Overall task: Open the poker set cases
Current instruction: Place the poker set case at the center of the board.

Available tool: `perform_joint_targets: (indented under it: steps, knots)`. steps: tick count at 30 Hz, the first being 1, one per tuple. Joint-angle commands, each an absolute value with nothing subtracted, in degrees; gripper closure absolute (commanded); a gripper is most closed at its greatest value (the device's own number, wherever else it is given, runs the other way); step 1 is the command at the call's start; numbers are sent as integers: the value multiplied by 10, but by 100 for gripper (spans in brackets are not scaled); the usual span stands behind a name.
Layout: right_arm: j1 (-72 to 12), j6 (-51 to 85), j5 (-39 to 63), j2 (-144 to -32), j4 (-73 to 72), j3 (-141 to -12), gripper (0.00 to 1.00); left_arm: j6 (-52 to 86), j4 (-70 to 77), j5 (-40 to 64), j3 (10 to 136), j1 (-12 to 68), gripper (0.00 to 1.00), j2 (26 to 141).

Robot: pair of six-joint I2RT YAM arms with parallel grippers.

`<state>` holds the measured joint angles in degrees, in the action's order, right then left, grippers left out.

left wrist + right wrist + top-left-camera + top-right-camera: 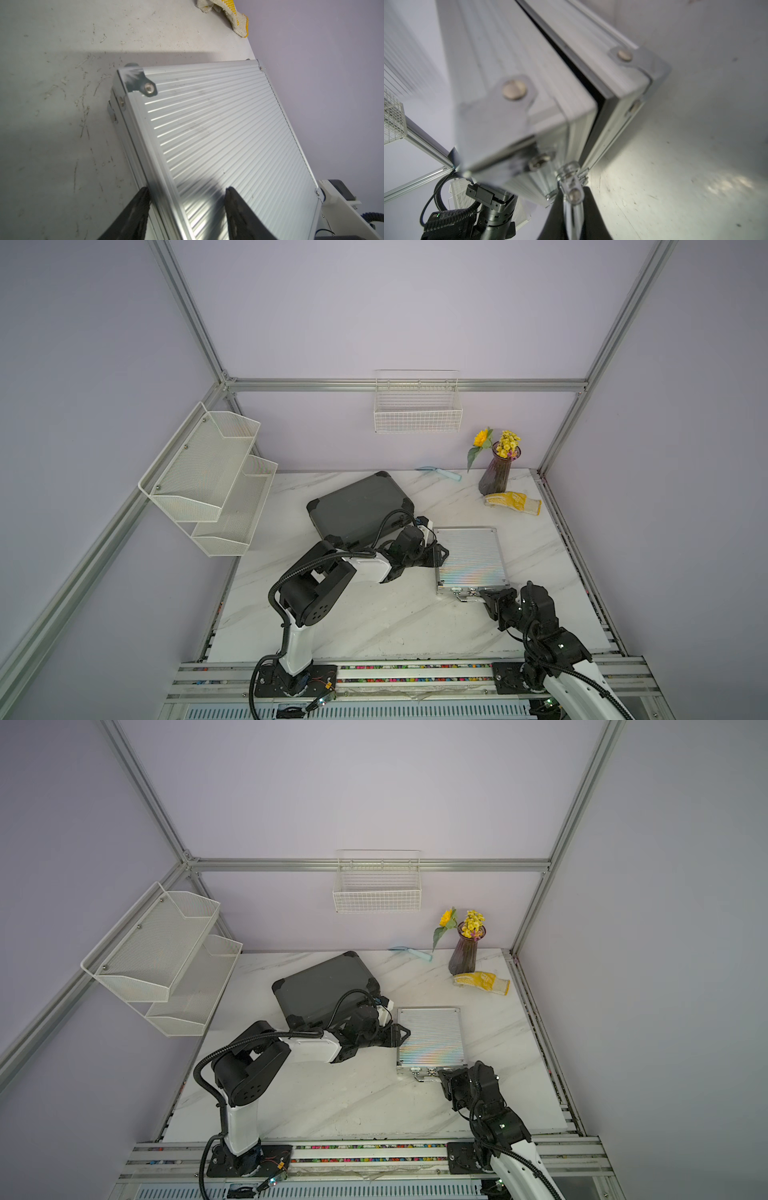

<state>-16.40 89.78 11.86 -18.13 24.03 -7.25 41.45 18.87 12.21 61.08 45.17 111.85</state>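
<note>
Grey case (pixel 357 506), frame centre, lies shut. Silver case (pixel 469 558), right of it, shows a thin lid gap, barely begun. Left gripper (pixel 187 190) stands half-open astride its edge; right gripper (pixel 485 597) is closed on its handle (pixel 572 187).

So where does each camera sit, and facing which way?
Both top views: high at the near side, looking down; left arm, right arm, silver case, grey case.
Left wrist: on that arm, looking across the case's lid; left gripper.
Right wrist: low at the case's front corner; right gripper on its handle.
All share the silver case.
</note>
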Motion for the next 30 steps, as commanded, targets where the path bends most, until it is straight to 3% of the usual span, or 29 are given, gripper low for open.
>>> perform_joint_targets:
  steps: [1, 3, 5, 8, 9, 24, 30]
  knots:
    - [-169, 932, 116, -171, 290, -57, 86, 424, 197, 121, 612, 460, 42, 1104]
    - [-169, 931, 115, -170, 295, -59, 82, 425, 197, 121, 611, 460, 42, 1105]
    - [-169, 931, 114, -169, 299, -60, 72, 425, 197, 120, 612, 460, 42, 1104]
    - [-170, 933, 113, -167, 304, -61, 68, 426, 197, 117, 609, 460, 42, 1102]
    - [-169, 933, 112, -167, 306, -61, 61, 425, 197, 117, 609, 459, 42, 1102]
    - [-169, 929, 92, -171, 302, -85, 60, 423, 196, 123, 596, 460, 42, 1080]
    - [-170, 923, 89, -190, 291, -102, 49, 423, 196, 133, 592, 460, 42, 1071]
